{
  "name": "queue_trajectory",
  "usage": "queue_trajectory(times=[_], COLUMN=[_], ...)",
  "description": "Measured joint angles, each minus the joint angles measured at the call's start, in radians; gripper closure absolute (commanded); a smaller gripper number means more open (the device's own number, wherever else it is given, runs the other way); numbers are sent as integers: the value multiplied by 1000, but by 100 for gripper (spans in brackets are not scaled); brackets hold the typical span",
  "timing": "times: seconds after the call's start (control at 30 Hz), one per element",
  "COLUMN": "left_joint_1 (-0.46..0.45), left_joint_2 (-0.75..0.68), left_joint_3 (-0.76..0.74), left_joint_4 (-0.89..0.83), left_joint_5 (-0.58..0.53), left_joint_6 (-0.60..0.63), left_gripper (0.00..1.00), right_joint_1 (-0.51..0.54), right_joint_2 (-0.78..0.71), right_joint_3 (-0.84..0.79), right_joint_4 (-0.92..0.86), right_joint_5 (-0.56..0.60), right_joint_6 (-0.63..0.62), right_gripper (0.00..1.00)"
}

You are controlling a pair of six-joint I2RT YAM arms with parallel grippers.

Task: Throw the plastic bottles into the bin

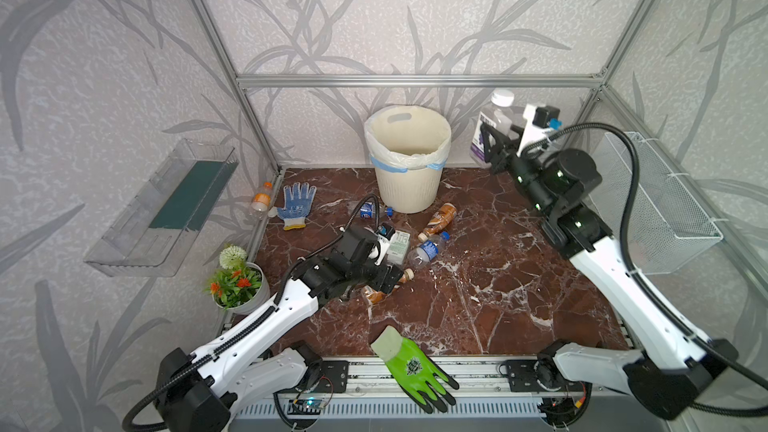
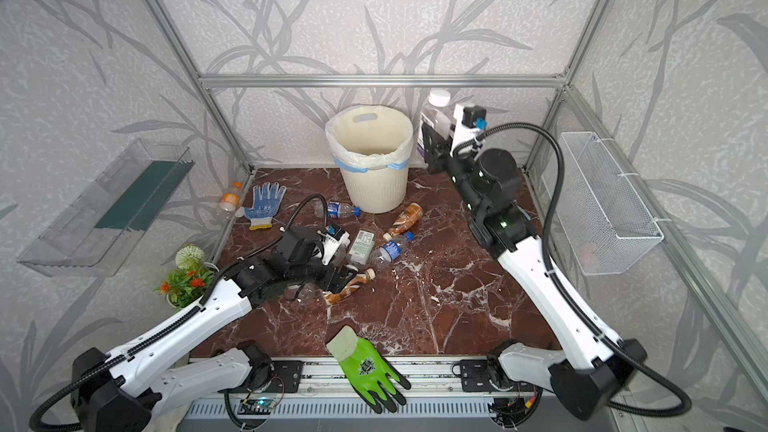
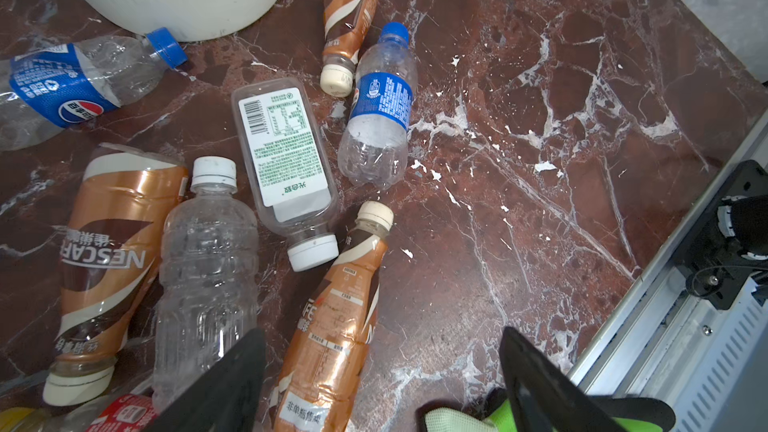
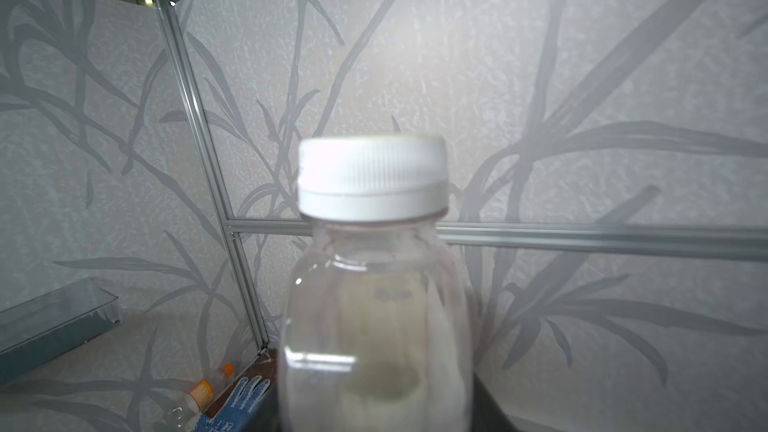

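NESCAFE on brown bottle (image 3: 109, 257)

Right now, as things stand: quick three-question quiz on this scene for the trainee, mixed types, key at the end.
1. True or false: the bin lies tipped on its side.
2. What does the right gripper hold? A) nothing B) a white-capped bottle C) the bin's rim
3. Fill in: the left gripper hangs with its jaws ___ above a brown-labelled bottle.
Key: 1 false; 2 B; 3 open.
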Motion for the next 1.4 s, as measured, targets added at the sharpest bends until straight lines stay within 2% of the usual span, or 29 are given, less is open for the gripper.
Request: queue_trajectory(times=[0.03, 0.1, 0.2, 0.3, 0.5, 0.67, 0.73, 0.9, 1.0, 1.1, 1.23, 1.4], left_joint_1=[-3, -6, -7, -7, -7, -7, -7, -7, -7, -7, -7, -7], left_joint_2=[-2, -15, -50, -76, -69, -47, -47, -48, -48, -47, -34, 48], left_joint_3=[-1, -8, -28, -41, -42, -45, -46, -46, -46, -46, -46, -39], left_joint_4=[-2, 0, 0, -2, 3, 16, 23, 50, 64, 73, 106, 146], left_joint_5=[-8, -22, -39, -50, -56, -56, -66, -93, -92, -92, -88, -62], left_joint_6=[0, -1, -3, -4, -3, -12, -24, -50, -68, -80, -88, -87], left_gripper=[13, 12, 12, 12, 12, 12, 12, 12, 12, 12, 12, 12], right_joint_1=[0, 0, 1, 1, -5, -24, -50, -117, -121, -119, -139, -270], right_joint_2=[85, 234, 340, 342, 195, -99, -162, -166, -109, -114, -235, -400], right_joint_3=[99, 248, 276, 200, 103, -108, -163, -290, -415, -503, -512, -502], right_joint_4=[-2, -19, -73, -120, -215, -262, -306, -460, -576, -748, -925, -1062], right_joint_5=[-31, -93, -161, -185, -164, -111, -109, -78, -42, 32, 164, 219], right_joint_6=[3, 2, 1, -8, -39, -51, -50, -19, 23, 80, 168, 292], right_gripper=[25, 12, 6, 6, 6, 6, 6, 6, 6, 6, 6, 5])
